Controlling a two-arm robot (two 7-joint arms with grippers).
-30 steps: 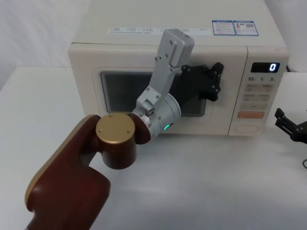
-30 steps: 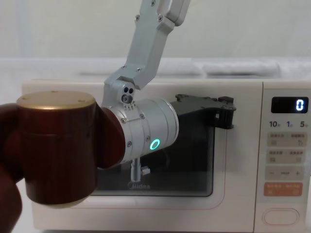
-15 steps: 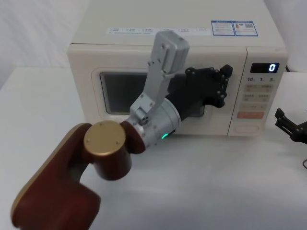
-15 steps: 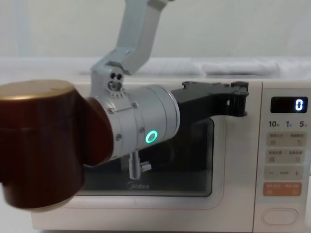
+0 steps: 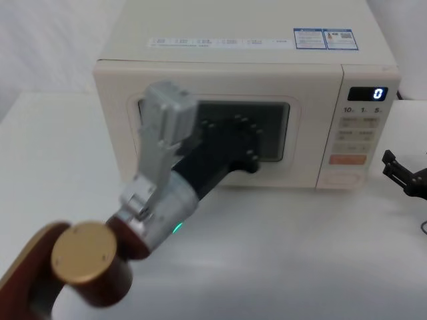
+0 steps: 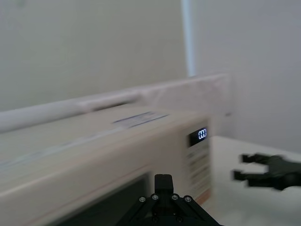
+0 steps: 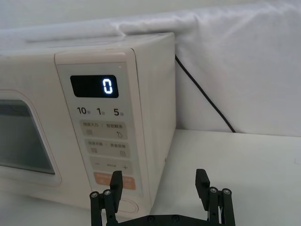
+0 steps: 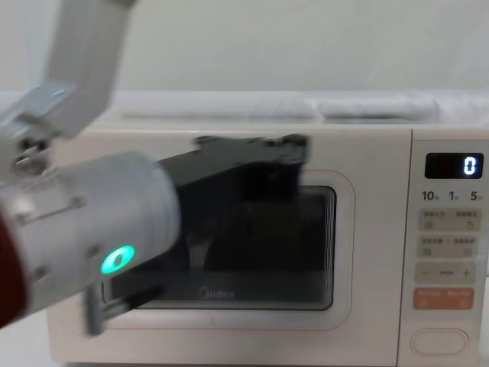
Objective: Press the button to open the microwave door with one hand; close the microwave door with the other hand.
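Two grippers are showing near the microwave [image 5: 240, 87]. Its door [image 5: 220, 130] is sitting flush and closed. The left gripper [image 5: 243, 143] is hovering before the door's window, its fingers blurred, so I cannot tell their state. The right gripper [image 7: 160, 186] is waiting with fingers spread beside the control panel, near the button [image 5: 347, 179].

Cream microwave [image 5: 233, 53] upright (display reads 0); microwave door [image 5: 307, 127] shut flush; oblong button [image 8: 440, 342] lowest on panel.
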